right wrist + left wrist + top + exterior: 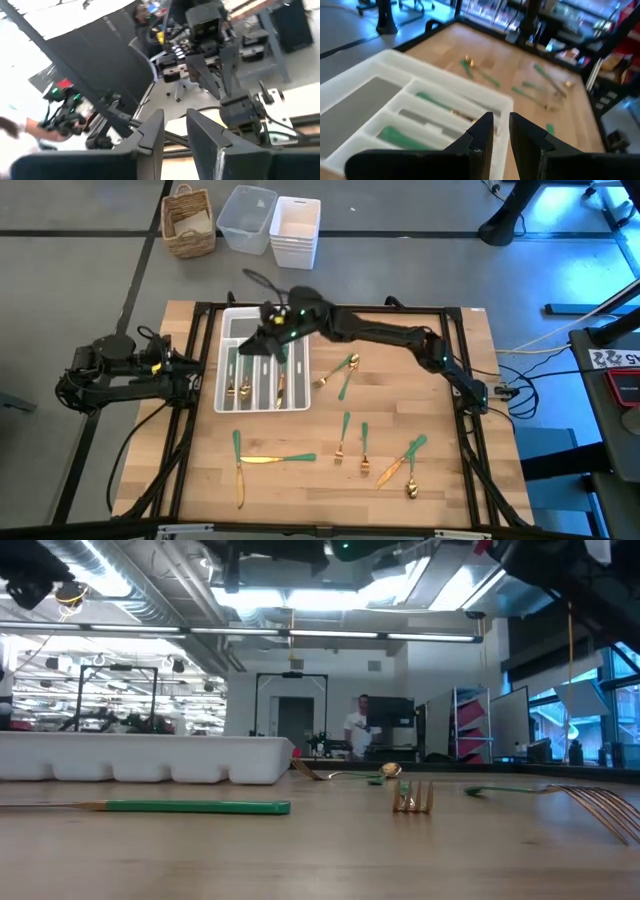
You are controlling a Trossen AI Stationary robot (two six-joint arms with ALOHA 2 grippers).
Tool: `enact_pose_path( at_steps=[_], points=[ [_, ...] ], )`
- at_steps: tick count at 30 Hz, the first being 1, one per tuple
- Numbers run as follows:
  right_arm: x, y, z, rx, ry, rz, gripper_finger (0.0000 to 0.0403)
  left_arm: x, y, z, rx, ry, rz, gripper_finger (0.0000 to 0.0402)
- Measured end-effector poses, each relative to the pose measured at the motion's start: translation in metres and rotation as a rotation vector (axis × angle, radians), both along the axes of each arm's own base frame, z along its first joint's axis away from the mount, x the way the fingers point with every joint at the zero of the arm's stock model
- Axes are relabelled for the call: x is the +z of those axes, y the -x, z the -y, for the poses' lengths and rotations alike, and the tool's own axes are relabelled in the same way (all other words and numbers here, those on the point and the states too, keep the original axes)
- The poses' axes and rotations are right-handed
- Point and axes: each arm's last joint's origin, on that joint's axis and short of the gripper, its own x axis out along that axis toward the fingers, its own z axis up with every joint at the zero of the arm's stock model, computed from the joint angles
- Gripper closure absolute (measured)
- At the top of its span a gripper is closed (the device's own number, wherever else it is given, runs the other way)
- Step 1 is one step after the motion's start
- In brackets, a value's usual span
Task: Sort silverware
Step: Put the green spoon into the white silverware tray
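Note:
Gold-headed, green-handled silverware lies loose on the wooden table: two knives (275, 459) near the near-left corner, forks (342, 438) in the middle, more pieces (405, 465) toward the right, and a pair (340, 372) beside the tray. Several pieces (245, 380) lie in the white compartmented tray (262, 405). My right gripper (268, 340) hovers above the tray's far end, pointing level toward the left; its fingers (172, 132) stand slightly apart with nothing between them. My left gripper (501, 130) waits at the tray's left side (195, 380), with a narrow gap between its fingers.
A wicker basket (190, 222), a clear bin (248, 218) and stacked white bins (296, 230) stand on the floor beyond the far edge. A black frame (205, 310) borders the table. A person (358, 725) stands far off in the room. Bare wood shows near the near edge.

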Motion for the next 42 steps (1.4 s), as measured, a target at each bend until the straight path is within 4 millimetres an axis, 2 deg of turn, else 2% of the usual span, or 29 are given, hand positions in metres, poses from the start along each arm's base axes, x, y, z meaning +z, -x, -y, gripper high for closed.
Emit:
enact_pose_path(
  at_steps=[5, 8, 10, 13, 18, 22, 26, 31, 38, 42],
  points=[
    [0.015, 0.018, 0.019, 0.051, 0.076, 0.006, 0.032, 0.011, -0.005, -0.001, 0.015, -0.011, 0.129, 0.0345],
    [0.022, 0.029, 0.028, 0.083, 0.111, -0.006, 0.032, 0.014, -0.02, -0.003, 0.032, -0.001, 0.255, 0.0345],
    [0.027, 0.038, 0.034, 0.106, 0.131, -0.027, 0.032, 0.012, -0.035, -0.005, 0.033, 0.004, 0.329, 0.0345],
    [0.031, 0.053, 0.041, 0.13, 0.168, -0.073, 0.032, 0.001, -0.063, -0.009, 0.035, 0.016, 0.338, 0.0345],
    [0.043, 0.089, 0.048, 0.124, 0.271, -0.178, 0.032, -0.017, -0.113, -0.016, 0.047, 0.068, 0.205, 0.0345],
    [0.045, 0.121, 0.049, 0.062, 0.486, -0.342, 0.032, -0.027, -0.15, -0.021, 0.055, 0.091, 0.094, 0.0345],
    [0.031, 0.143, 0.047, 0.046, 0.71, -0.62, 0.032, -0.035, -0.183, -0.026, 0.047, 0.094, 0.09, 0.0345],
    [0.006, 0.154, 0.044, 0.177, 0.763, -0.832, 0.032, -0.041, -0.209, -0.028, 0.022, 0.098, 0.122, 0.0345],
    [-0.039, 0.158, 0.044, 0.361, 0.83, -0.956, 0.032, -0.048, -0.218, -0.029, 0.03, 0.141, 0.115, 0.0345],
    [-0.069, 0.152, 0.049, 0.351, 0.9, -0.983, 0.032, -0.047, -0.218, -0.029, 0.033, 0.152, 0.119, 0.0345]
  ],
)
